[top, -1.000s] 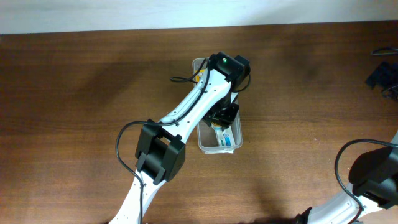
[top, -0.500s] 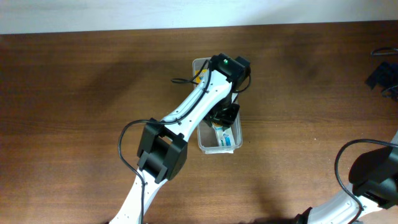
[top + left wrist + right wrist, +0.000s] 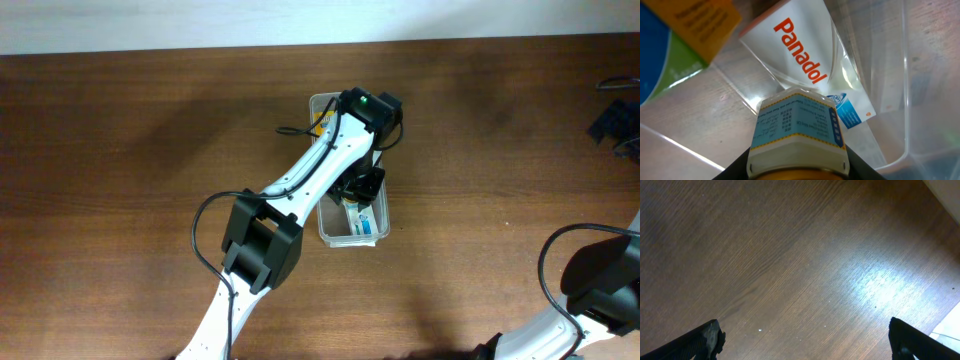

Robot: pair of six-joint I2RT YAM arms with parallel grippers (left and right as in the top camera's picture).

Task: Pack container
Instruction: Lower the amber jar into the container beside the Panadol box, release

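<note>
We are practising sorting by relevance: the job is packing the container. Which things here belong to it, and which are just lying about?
Job: container, left gripper, blue-and-yellow bottle it grips, Panadol box, orange box.
Lying about: idle right gripper.
</note>
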